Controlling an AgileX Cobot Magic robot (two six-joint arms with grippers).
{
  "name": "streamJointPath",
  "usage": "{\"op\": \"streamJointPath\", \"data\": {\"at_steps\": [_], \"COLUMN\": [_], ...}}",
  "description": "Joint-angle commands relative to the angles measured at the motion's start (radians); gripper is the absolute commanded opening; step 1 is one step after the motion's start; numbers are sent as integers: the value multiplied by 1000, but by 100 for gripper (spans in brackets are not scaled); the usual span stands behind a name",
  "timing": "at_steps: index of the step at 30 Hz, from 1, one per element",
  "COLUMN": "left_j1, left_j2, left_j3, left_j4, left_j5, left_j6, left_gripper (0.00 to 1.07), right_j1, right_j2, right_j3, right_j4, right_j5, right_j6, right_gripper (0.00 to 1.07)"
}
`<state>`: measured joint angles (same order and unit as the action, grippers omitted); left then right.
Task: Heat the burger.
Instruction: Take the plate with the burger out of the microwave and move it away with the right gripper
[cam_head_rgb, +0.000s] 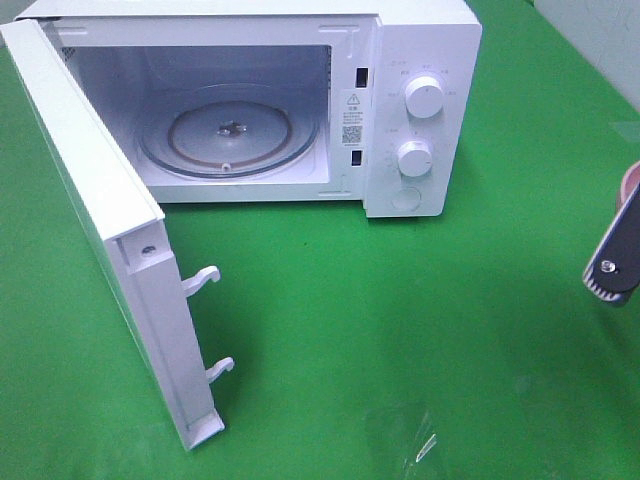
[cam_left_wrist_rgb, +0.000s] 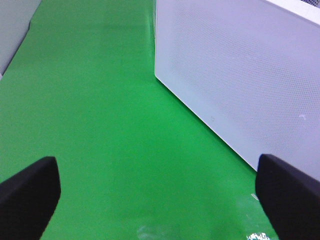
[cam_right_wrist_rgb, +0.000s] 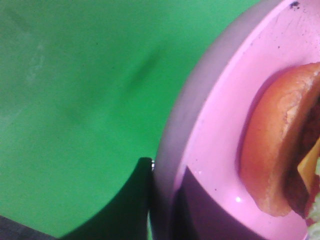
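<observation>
A green cloth (cam_head_rgb: 400, 320) is spread under the open white microwave (cam_head_rgb: 420, 110). The right gripper (cam_head_rgb: 612, 262) is clamped on the rim of a pink plate (cam_right_wrist_rgb: 210, 150), on which the burger (cam_right_wrist_rgb: 280, 145) is carried just beyond its fingertips. The left gripper (cam_left_wrist_rgb: 157, 192) is spread wide over bare cloth beside the microwave door (cam_left_wrist_rgb: 240, 75).

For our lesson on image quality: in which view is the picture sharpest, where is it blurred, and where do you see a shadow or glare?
Exterior high: sharpest; the microwave dials and glass turntable read clearly. Left wrist: soft, with the open left end effector fingers as dark blurs. Right wrist: too close, so the burger and pink plate are blurred, with a dark shadow across the plate rim and tiny glints.
</observation>
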<state>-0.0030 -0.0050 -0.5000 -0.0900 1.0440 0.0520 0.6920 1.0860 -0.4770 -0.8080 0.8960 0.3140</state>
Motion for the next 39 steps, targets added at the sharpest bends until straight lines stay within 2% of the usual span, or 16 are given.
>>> {"op": "streamJointPath", "data": {"at_steps": [1,12,24,29,39], "left_j1": [5,5,5,5,5], "left_j2": [-15,-15,-15,-15,-15], "left_j3": [3,3,3,3,3], "left_j4": [-1,-1,-1,-1,-1], "left_j5": [-8,-8,-8,-8,-8], "left_j6": [1,1,1,1,1], "left_gripper": [98,98,98,98,98], "right_j1": [-4,-4,-9,-113,-194], "right_j2": [69,276,325,326,331], "right_j3": [-7,-86,-91,-91,-91], "right_j4": [-73,-117,-114,-114,-117], "right_j5": [-6,63,68,52,33], "right_j6": [116,434,505,504,505], "right_gripper": [0,0,0,0,0]}}
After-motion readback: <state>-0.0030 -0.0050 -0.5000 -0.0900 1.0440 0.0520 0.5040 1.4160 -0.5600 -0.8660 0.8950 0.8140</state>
